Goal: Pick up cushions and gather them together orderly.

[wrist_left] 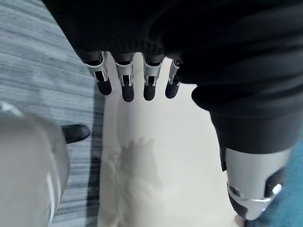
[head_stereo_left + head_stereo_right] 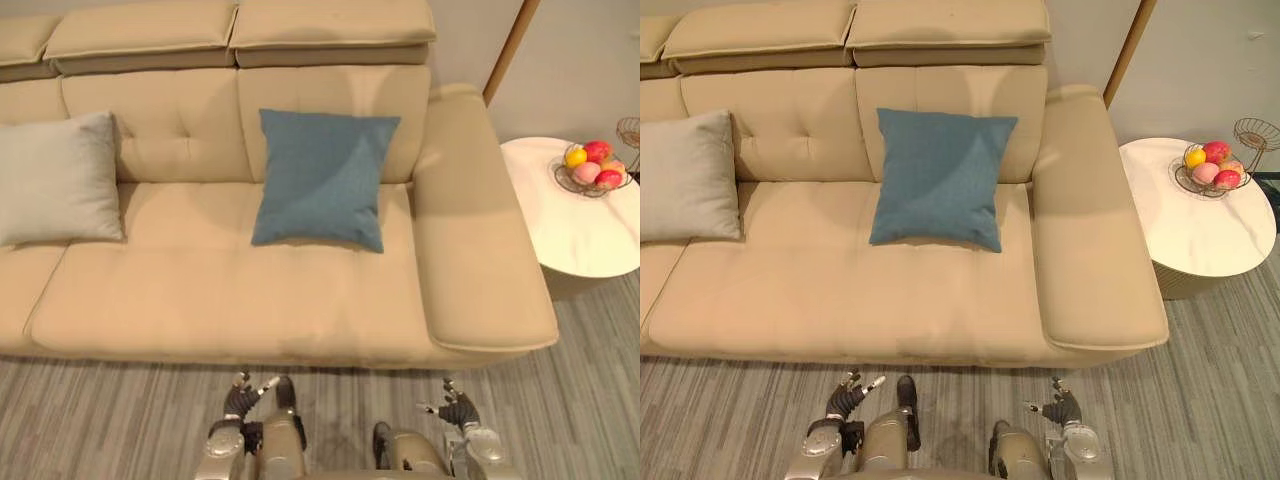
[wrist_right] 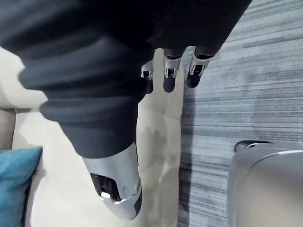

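A blue cushion leans upright against the backrest of the beige sofa, right of its middle. A light grey cushion leans on the backrest at the far left. Both my hands hang low over the floor in front of the sofa's front edge, holding nothing. My left hand is open with its fingers relaxed. My right hand is open too, its fingers straight. A corner of the blue cushion shows in the right wrist view.
A round white side table stands right of the sofa's armrest. On it sits a wire basket of fruit. Grey striped carpet covers the floor in front of the sofa.
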Robot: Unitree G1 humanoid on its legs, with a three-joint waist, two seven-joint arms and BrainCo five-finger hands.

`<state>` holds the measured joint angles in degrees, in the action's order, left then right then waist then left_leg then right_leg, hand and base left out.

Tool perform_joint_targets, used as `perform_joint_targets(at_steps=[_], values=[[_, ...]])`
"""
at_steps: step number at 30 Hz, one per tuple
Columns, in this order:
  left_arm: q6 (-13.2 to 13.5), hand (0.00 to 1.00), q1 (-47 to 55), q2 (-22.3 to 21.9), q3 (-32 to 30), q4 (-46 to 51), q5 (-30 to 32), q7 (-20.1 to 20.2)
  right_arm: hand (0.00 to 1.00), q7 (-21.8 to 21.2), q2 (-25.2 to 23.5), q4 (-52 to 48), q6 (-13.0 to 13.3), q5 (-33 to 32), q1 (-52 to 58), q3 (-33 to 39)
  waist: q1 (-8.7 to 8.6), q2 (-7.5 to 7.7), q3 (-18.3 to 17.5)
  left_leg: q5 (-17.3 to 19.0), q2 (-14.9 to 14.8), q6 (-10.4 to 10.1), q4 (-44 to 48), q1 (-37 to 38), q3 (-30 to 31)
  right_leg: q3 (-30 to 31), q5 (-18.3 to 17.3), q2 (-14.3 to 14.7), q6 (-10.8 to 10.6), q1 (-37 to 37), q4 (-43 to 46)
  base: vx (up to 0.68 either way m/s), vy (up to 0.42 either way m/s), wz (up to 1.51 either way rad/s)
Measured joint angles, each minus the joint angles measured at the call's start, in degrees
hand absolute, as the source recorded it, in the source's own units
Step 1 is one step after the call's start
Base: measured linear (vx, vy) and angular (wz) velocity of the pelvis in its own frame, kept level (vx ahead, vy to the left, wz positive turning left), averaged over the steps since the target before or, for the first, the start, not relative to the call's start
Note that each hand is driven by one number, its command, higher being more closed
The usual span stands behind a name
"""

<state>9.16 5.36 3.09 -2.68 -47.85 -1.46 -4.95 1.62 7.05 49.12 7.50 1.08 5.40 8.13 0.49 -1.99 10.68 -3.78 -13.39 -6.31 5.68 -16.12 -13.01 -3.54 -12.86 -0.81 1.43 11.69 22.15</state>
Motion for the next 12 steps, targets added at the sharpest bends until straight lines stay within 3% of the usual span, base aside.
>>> perform_joint_targets(at_steps=[2,4,6,8,10,12], values=[[0.00,0.00,0.29,-0.01,-0.01,0.08,0.02,-0.01,0.00,0.92,0.13,-0.01,-0.03,-0.94,0.48,0.73,-0.11,1.14,-0.21,0.36,1.76,0.00,6.77,-0.11,-0.68,-0.83,1.31,-1.58,1.03,1.60,-0.63,-0.21,-0.103,0.34],[0.03,0.00,0.27,0.23,-0.23,0.58,0.01,-0.02,0.00,0.91,0.64,-0.02,-0.07,-1.15,0.67,2.14,-0.25,0.64,-0.44,5.92,2.60,1.63,13.26,2.12,-1.42,-1.31,4.53,-1.95,0.36,2.39,-3.85,-0.16,-0.008,0.20],[0.03,0.00,0.27,0.44,-0.23,0.56,0.01,0.00,0.00,0.87,0.71,0.01,-0.08,-1.14,0.67,2.65,-0.13,0.11,-0.77,8.07,3.43,1.50,10.59,5.69,-1.32,-1.33,6.48,-1.82,-0.49,2.38,-5.84,-0.13,0.052,0.03],[0.02,0.00,0.23,0.50,-0.21,0.52,0.06,0.01,0.00,0.83,0.54,0.13,-0.11,-1.09,0.72,2.75,-0.23,-0.42,-1.02,8.20,4.04,1.02,1.84,10.07,-1.32,-1.46,8.12,-1.04,-1.86,1.74,-8.03,-0.08,0.079,0.01],[0.03,0.00,0.21,1.39,-0.17,0.51,0.07,0.01,0.00,0.76,-0.25,0.19,-0.12,-1.10,1.17,2.99,-0.54,0.58,-1.33,6.68,5.14,1.39,-1.42,11.48,-1.35,-1.48,11.45,-1.72,-2.92,-0.79,-12.85,-0.09,0.150,0.05],[0.03,0.00,0.38,1.96,-0.18,0.48,0.07,-0.01,0.00,0.81,-0.13,0.25,-0.12,-1.09,1.30,3.47,-0.86,0.61,-1.47,6.55,5.94,1.55,-2.54,12.23,-1.37,-1.39,13.16,-2.28,-3.44,-2.44,-15.57,-0.03,0.098,0.01]])
